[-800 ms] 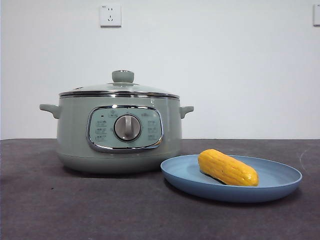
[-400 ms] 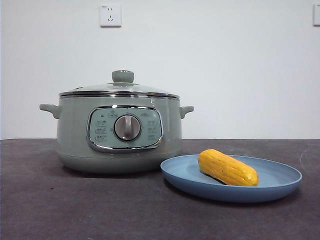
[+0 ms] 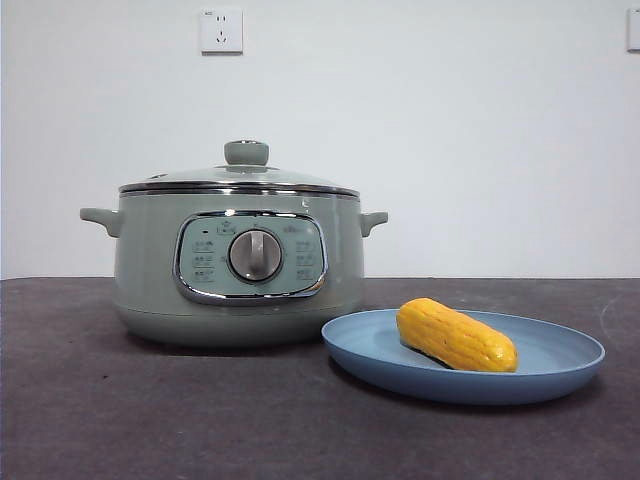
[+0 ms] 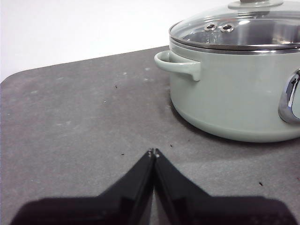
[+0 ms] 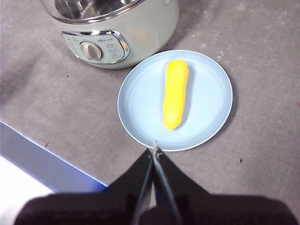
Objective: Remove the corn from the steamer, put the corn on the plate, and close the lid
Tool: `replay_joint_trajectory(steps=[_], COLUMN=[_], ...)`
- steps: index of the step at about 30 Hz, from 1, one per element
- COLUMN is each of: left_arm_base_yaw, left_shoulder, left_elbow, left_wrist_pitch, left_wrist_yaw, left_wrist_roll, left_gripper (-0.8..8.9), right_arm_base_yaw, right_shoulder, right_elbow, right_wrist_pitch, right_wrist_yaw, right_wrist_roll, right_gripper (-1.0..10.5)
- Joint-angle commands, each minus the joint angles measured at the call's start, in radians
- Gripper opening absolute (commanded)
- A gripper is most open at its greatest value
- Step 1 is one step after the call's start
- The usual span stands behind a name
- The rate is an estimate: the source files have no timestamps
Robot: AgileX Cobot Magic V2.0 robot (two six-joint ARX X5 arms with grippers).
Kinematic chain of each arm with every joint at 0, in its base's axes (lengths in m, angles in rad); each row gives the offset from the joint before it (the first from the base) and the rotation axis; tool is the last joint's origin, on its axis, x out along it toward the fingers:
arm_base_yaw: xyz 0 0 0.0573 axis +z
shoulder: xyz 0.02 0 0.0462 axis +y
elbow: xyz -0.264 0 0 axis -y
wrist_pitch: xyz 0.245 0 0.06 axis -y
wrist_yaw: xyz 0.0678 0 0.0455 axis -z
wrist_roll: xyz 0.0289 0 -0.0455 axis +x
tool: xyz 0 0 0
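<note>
The sage-green steamer [image 3: 238, 265] stands left of centre with its glass lid [image 3: 240, 176] seated on it. The yellow corn [image 3: 456, 335] lies on the light-blue plate [image 3: 560, 375] to the steamer's right. My left gripper [image 4: 153, 153] is shut and empty, low over the dark table beside the steamer's side handle [image 4: 180, 64]. My right gripper [image 5: 154, 151] is shut and empty, high above the near rim of the plate [image 5: 136, 98], with the corn [image 5: 175, 93] and the steamer [image 5: 136, 33] below it. Neither gripper shows in the front view.
A dark grey mat [image 3: 150, 420] covers the table. Its front edge with a blue strip [image 5: 42, 164] shows in the right wrist view. A white wall with a socket [image 3: 221, 30] stands behind.
</note>
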Motion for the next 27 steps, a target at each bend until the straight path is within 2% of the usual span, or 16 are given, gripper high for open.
replay_joint_trajectory(steps=[1,22,24,27], left_arm_base_yaw=[0.005,0.004,0.004,0.004], left_shoulder=[-0.003,-0.002,-0.002,-0.002], left_elbow=[-0.014,-0.014,-0.014,-0.014], left_wrist_pitch=[0.006,0.006,0.006,0.006], left_wrist_yaw=[0.006,0.006,0.006,0.006], left_wrist_roll=[-0.011,-0.011,-0.011,-0.011], left_gripper=[-0.03,-0.03,-0.03,-0.03], right_arm_base_yaw=[0.001,0.000,-0.001,-0.027], right_shoulder=[-0.002,-0.002,-0.003,-0.023], right_elbow=[-0.008,-0.008,-0.008,-0.008], right_wrist_pitch=[0.005,0.005,0.018,0.091], right_wrist_yaw=[0.003,0.003,0.005,0.012], right_wrist_roll=[-0.005,-0.005,-0.032,-0.032], right_gripper=[0.0,0.0,0.0,0.0])
